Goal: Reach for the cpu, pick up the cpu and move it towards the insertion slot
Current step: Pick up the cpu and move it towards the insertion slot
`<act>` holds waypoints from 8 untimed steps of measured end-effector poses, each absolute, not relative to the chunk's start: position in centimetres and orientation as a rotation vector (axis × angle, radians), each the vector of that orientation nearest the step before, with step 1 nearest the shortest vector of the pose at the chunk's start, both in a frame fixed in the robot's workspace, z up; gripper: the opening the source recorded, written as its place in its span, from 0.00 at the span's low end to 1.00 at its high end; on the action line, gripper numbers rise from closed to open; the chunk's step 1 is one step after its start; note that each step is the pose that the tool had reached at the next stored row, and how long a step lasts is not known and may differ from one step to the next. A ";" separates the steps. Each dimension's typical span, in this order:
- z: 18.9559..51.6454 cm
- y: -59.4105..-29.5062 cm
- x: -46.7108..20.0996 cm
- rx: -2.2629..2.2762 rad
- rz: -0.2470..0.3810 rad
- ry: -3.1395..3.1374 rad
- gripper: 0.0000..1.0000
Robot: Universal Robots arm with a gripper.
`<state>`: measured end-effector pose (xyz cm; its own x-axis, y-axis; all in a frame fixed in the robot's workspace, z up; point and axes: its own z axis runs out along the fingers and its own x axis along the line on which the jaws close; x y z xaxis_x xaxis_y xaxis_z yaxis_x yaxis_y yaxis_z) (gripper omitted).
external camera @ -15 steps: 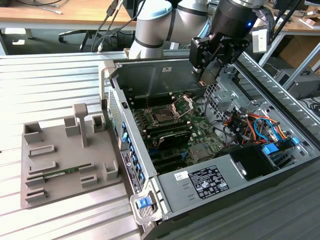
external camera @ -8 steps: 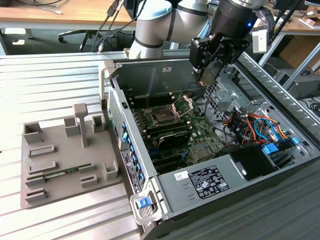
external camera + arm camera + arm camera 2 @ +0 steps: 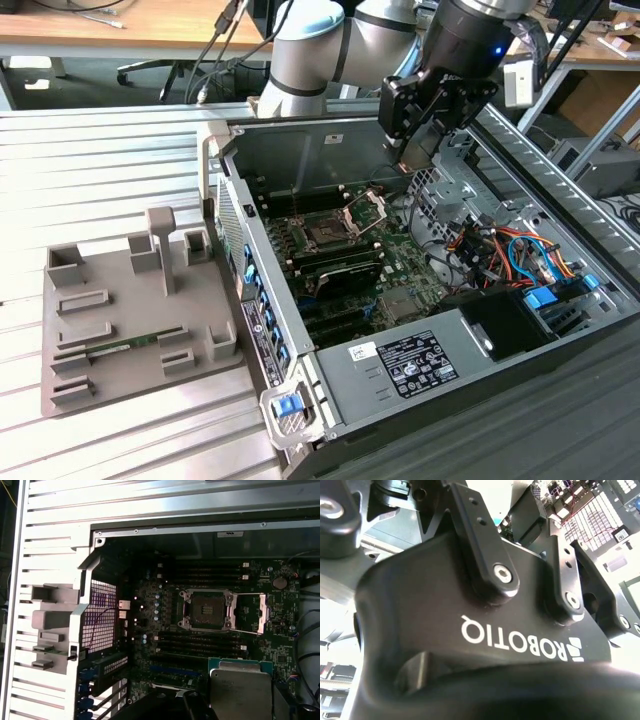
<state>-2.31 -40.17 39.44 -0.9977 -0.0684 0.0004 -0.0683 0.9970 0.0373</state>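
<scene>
Above motherboard [image 3: 165,630], fingers [image 3: 415,160] hold cpu [image 3: 240,690] flat.

Open computer case [image 3: 330,150] lies on its side on the slatted metal table [image 3: 100,150], green motherboard [image 3: 350,270] facing up at me. Long black memory slots [image 3: 345,268] run across the board; I see them too in the first wrist view [image 3: 200,645]. Orange and blue cables [image 3: 500,255] bunch at the exterior view's right. White label [image 3: 415,362] on the power supply near the front. Grey plastic tray [image 3: 100,350] sits just beside the case at the exterior view's left, a thin green memory stick [image 3: 125,348] in one recess. Wooden desk [image 3: 100,25] behind.
</scene>
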 end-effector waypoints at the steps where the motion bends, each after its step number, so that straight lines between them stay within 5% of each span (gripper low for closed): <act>1: 39.4 -40.1 -2.3 0.107 -0.059 -3.137 0.55; 8: 39.4 -39.8 -2.3 0.107 -0.058 -3.137 0.55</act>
